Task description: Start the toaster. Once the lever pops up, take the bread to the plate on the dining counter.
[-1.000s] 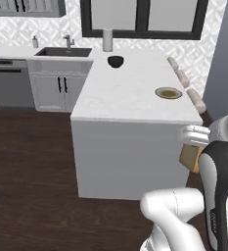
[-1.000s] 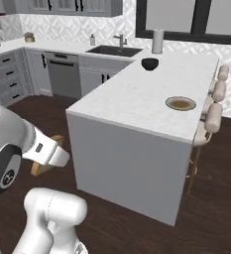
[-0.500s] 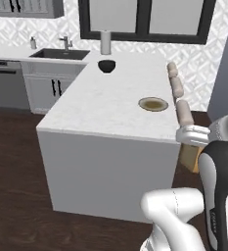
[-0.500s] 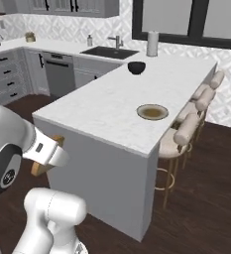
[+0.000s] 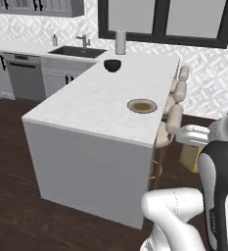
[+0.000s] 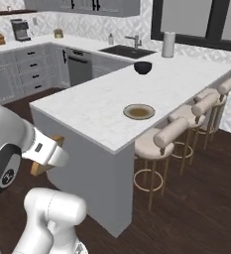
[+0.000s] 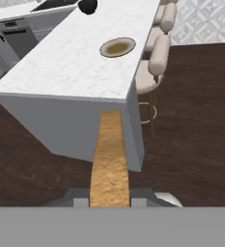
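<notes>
I had the bread (image 7: 109,159) clamped edge-on in the pincer (image 7: 109,202), the orange-brown slice running straight out from between the fingertips in the hand view. From the right base view the same slice (image 6: 40,166) showed as a brown corner tucked behind the white wrist, low and off the near end of the dining counter (image 6: 87,106), not yet over it.

So I judged the toaster half of the job finished: the slice was out and travelling, and what remained was the delivery. The pincer hung below the level of the tabletop, in front of the grey base of the island, so I reckoned a lift was needed before any reach across the marble.

Beyond the near corner, the plate (image 5: 142,105) sat on the tabletop toward the stool side, close to the edge above the padded stools (image 6: 161,141). It looked bare, with a brownish centre and a pale rim, and nothing stood between it and the near end of the slab. In the hand view the plate (image 7: 117,47) lay nearly in line with the slice, a little to the right.

Farther along the same counter stood a dark bowl (image 5: 112,65), well apart from the plate, and past that a pale canister (image 5: 120,42) beside the sink (image 6: 126,50).
</notes>
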You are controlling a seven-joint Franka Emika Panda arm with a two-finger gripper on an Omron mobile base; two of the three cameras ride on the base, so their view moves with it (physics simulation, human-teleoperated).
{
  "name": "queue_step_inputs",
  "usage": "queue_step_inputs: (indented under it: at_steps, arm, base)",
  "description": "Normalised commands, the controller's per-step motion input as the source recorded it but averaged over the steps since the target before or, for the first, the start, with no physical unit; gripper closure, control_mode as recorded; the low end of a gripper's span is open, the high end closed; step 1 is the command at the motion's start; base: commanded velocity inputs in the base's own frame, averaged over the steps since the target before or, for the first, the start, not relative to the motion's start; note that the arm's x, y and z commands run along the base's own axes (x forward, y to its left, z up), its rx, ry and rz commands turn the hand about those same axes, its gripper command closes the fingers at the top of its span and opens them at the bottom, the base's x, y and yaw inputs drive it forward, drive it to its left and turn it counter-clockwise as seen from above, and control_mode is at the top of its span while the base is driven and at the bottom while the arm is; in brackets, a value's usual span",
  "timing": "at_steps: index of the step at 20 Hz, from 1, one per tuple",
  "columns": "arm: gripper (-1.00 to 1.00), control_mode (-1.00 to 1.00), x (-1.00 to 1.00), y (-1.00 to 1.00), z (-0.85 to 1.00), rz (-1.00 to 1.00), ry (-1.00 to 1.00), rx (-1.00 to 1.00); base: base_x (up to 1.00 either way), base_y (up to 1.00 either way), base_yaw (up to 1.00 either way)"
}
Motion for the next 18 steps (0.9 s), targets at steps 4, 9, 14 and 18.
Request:
queue_step_inputs:
  at_steps: [4, 9, 14, 18]
  arm:
    - [1.00, 1.00, 0.00, 0.00, 0.00, 0.00, 0.00, 0.00]
    - [1.00, 1.00, 0.00, 0.00, 0.00, 0.00, 0.00, 0.00]
    - [1.00, 1.00, 0.00, 0.00, 0.00, 0.00, 0.00, 0.00]
    - [1.00, 1.00, 0.00, 0.00, 0.00, 0.00, 0.00, 0.00]
  base:
    - [0.01, -1.00, 0.37]
    - [0.09, -1.00, 0.39]
    - [0.19, -1.00, 0.41]
    - [0.27, -1.00, 0.42]
